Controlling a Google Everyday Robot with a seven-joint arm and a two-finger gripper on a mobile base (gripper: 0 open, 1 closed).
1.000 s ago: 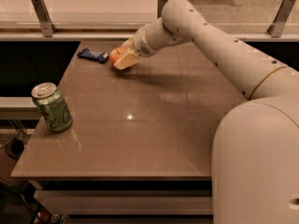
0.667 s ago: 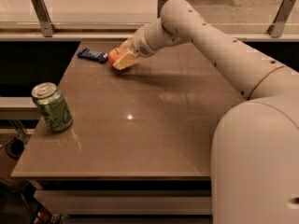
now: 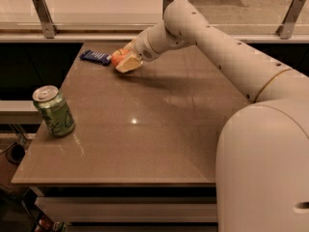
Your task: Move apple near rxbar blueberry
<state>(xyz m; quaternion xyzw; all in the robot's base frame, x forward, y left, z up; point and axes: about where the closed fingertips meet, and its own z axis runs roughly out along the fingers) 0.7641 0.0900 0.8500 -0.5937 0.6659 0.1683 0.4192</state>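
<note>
The apple (image 3: 116, 58), red-orange, sits between the fingers of my gripper (image 3: 122, 60) at the far left part of the brown table (image 3: 145, 129). The gripper is wide open and still opening around the apple, at or just above the tabletop; I cannot tell whether it touches. The rxbar blueberry (image 3: 95, 57), a flat dark blue bar, lies on the table just left of the apple, a small gap away. My white arm reaches in from the right and hides the apple's right side.
A green soda can (image 3: 53, 110) stands upright near the table's left edge, toward the front. A pale counter with metal posts (image 3: 43, 15) runs behind the table. My large white arm body (image 3: 263, 168) fills the lower right.
</note>
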